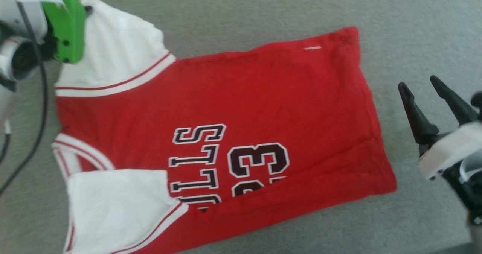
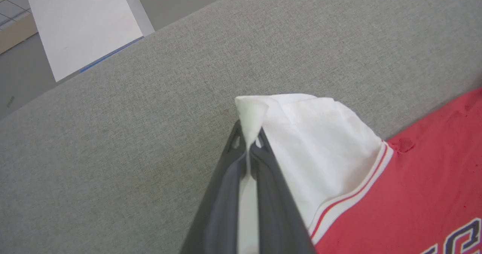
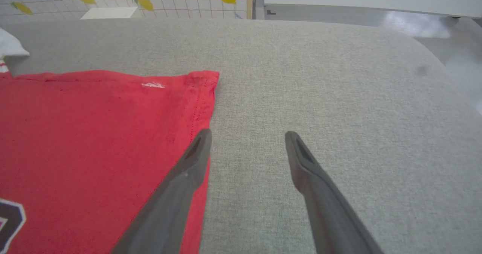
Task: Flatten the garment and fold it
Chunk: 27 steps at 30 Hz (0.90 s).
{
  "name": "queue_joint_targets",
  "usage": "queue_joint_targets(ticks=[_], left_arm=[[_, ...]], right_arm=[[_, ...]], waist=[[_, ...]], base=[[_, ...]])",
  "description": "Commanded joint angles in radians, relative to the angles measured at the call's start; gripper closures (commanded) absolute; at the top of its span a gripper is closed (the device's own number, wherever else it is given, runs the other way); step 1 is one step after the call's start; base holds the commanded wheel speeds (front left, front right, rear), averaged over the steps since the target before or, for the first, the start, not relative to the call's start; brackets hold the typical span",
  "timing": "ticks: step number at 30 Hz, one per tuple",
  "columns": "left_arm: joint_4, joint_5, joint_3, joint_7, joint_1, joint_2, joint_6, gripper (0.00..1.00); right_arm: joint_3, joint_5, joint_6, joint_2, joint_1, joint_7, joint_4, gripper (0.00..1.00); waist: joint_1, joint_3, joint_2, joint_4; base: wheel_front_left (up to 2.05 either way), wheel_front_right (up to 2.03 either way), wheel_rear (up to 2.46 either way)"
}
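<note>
Head view: your garment [image 1: 241,107] lies nearly flat on the worktop [image 1: 263,13], hem to the right.

Left wrist view: the left gripper [image 2: 248,141] has its jaws pinching the far-left white shoulder corner.

Right wrist view: the right gripper [image 3: 247,133] has its jaws spread at the hem's edge.

The cloth looks soft and light, so grip it by the corners.

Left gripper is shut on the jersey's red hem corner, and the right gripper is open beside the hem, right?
Not quite: the left gripper is shut on a white corner of the garment at its shoulder end, not the red hem, as the left wrist view shows. The right gripper is open beside the hem.
</note>
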Motion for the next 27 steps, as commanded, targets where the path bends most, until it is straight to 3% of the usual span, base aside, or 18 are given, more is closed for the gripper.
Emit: queue_joint_targets(ticks=[1, 7, 13, 21, 27], left_arm=[[-0.017, 0.016, 0.0, -0.029, 0.029, -0.008, 0.001, 1.0], [-0.117, 0.025, 0.002, -0.139, 0.112, -0.04, 0.039, 1.0], [-0.21, 0.044, -0.002, -0.214, 0.186, -0.051, 0.085, 1.0], [-0.313, 0.064, -0.015, -0.258, 0.233, -0.072, 0.126, 1.0], [-0.368, 0.079, -0.025, -0.269, 0.248, -0.083, 0.15, 1.0]], right_arm=[[0.017, 0.024, -0.001, -0.036, -0.044, 0.069, 0.002, 0.0], [0.128, 0.123, -0.001, -0.219, -0.203, 0.344, 0.028, 0.0], [0.283, 0.184, -0.001, -0.36, -0.364, 0.509, 0.125, 0.0], [0.467, 0.186, -0.001, -0.446, -0.527, 0.593, 0.285, 0.0], [0.569, 0.185, -0.001, -0.473, -0.594, 0.601, 0.381, 0.0]], waist=[[0.0, -0.058, -0.0001, 0.088], [0.0, -0.059, -0.0001, 0.165], [0.0, -0.049, -0.0001, 0.228], [0.0, -0.024, -0.0001, 0.299], [0.0, 0.004, -0.0001, 0.332]], base=[[0.0, 0.0, 0.0], [0.0, 0.0, 0.0], [0.0, 0.0, 0.0], [0.0, 0.0, 0.0], [0.0, 0.0, 0.0]])
